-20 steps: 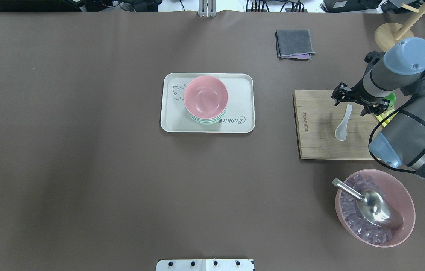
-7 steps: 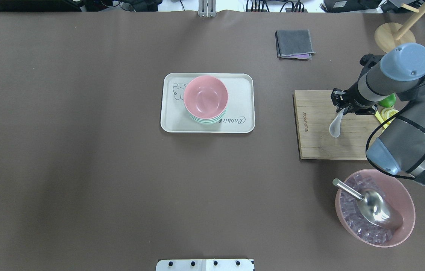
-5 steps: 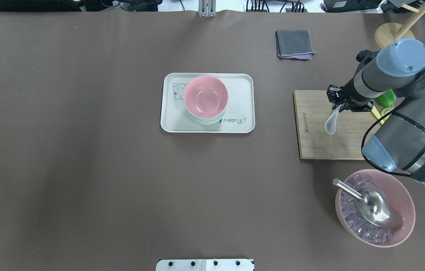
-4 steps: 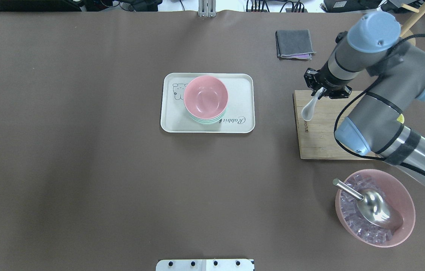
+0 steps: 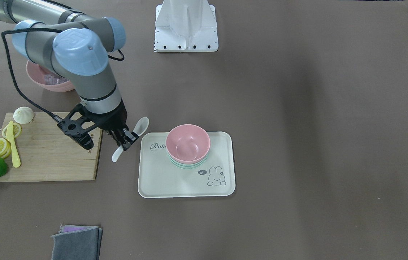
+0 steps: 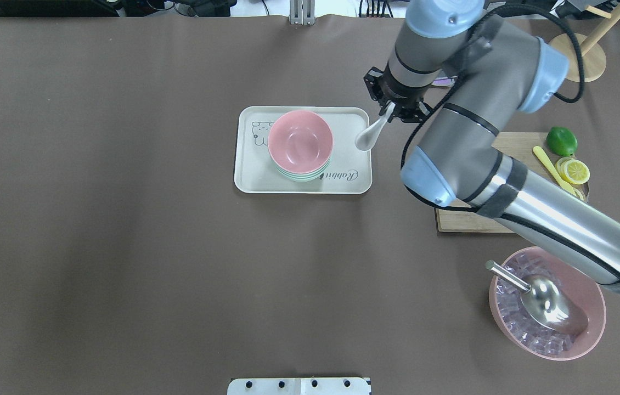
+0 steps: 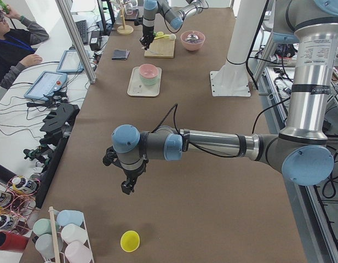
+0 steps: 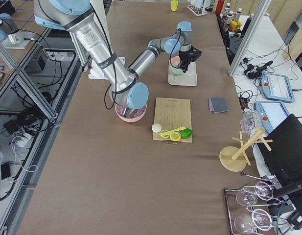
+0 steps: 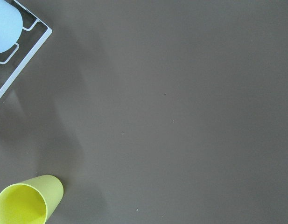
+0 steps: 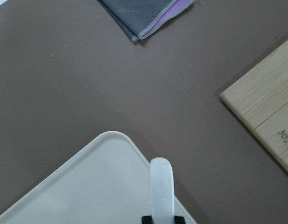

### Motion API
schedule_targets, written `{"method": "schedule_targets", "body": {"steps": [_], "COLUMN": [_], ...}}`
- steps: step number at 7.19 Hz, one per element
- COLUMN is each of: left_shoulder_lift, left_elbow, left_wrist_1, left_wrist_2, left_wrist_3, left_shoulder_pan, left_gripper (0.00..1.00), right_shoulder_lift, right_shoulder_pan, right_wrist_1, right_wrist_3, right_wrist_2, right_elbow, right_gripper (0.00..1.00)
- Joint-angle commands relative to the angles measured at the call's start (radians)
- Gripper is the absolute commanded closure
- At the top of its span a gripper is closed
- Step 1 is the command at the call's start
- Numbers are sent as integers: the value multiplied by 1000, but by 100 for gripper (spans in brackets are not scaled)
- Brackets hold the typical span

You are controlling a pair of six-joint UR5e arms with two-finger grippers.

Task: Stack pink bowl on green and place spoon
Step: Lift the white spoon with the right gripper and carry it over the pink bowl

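Holding spoon (image 6: 367, 138) by handle | right jaws clamped | over tray (image 6: 249, 176) edge | left jaws cannot tell

The right arm (image 6: 540, 211) reaches far across the surface with its forearm stretched out, its elbow bent and its wrist turned steeply down. The right gripper (image 6: 389, 111) has its fingers (image 5: 116, 135) closed on the handle of the spoon (image 6: 370, 133). The left arm (image 7: 212, 143) extends low and level, with the left gripper (image 7: 126, 187) pointing down. Whether its fingers are apart or together cannot be told.
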Motion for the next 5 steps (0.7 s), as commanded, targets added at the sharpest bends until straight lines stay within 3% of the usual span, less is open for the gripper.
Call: {"method": "schedule_targets", "body": {"steps": [1, 5], "left_shoulder_lift": [0, 0], "left_elbow": [1, 5], "left_wrist_1": [2, 2], "left_wrist_2": [-1, 0], "left_wrist_3": [-2, -2], "left_shoulder_pan": [1, 1], "left_gripper": [1, 1], "right_shoulder_lift": [198, 216], "right_shoulder_pan": [-73, -166], "right_wrist_1": [-84, -105], "right_wrist_3": [64, 131], "right_wrist_2": [-83, -157], "right_elbow": [-172, -180], "right_gripper": [100, 100]}}
